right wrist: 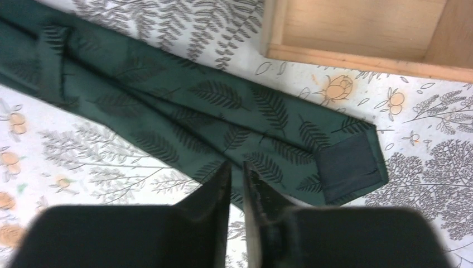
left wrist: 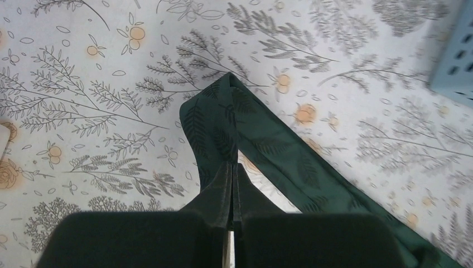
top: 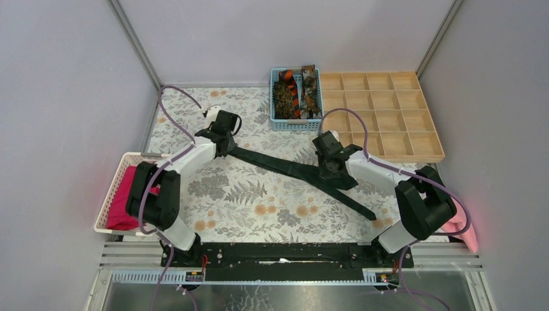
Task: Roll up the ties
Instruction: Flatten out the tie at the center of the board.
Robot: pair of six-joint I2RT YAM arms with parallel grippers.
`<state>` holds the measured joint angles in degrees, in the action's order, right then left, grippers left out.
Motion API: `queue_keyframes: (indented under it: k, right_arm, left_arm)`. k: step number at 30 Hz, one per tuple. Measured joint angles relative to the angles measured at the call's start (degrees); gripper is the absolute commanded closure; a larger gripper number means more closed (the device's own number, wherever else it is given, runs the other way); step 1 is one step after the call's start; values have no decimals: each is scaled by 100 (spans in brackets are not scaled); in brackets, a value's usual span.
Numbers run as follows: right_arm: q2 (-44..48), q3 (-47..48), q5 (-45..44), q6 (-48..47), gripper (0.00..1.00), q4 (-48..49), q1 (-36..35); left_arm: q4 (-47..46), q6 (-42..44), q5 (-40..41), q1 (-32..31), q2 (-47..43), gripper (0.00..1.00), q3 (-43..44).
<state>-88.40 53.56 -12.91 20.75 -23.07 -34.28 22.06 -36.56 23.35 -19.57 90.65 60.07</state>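
The dark green tie (top: 285,167) lay flat and slantwise on the floral tablecloth (top: 246,194), in front of the blue basket (top: 296,125), its folded middle out to the basket's left and its wide end running away to the near right. The overhead view alone gave that whole line; it showed nothing of the leaf pattern woven in the cloth, which both wrist views made plain. From the left wrist, the tie's middle was doubled back on itself in a fold, and the left gripper (left wrist: 231,167) was closed tight, its fingers (left wrist: 220,190) pinching the returning strip. From the right wrist, the wide end lay underside up, its black lining showing at the tip, and the right gripper (right wrist: 237,170) stood at the tie's near edge with only a thin slit between its jaws; whether fabric was caught there I could not tell. Inside the basket lay the other ties: an orange-and-black striped tie (top: 294,91) between mottled brown ties (top: 283,97). A wooden compartment tray (top: 382,120) sat against the basket's right side. Far left of the basket and nearer the arms, a white basket (top: 116,188) held a magenta cloth (top: 126,201); far right, a pale pink cloth (top: 467,230) lay at the table's edge.
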Motion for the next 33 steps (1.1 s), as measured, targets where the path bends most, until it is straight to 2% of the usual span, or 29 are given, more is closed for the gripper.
queue_keyframes:
  k: [7, 13, 18, 24, 33]
  right_arm:
    - [-131, -310, -37, 109, 73, 50, 334]
    - [-389, -319, -111, 212, 75, 22, 553]
    - [-448, -251, -122, 415, 75, -87, 651]
    - [-544, -127, -313, 758, 75, -363, 1121]
    - [-503, -122, -507, 1285, 73, -1036, 1484]
  left_arm:
    - [-284, 24, -350, 688, 651, 100, 114]
    - [-380, 22, -544, 964, 1016, 100, 201]
    - [-463, 20, -761, 1078, 1165, 100, 225]
    - [-590, -26, -1200, 1099, 1235, 100, 175]
    - [-911, -175, -1685, 1058, 951, 100, -378]
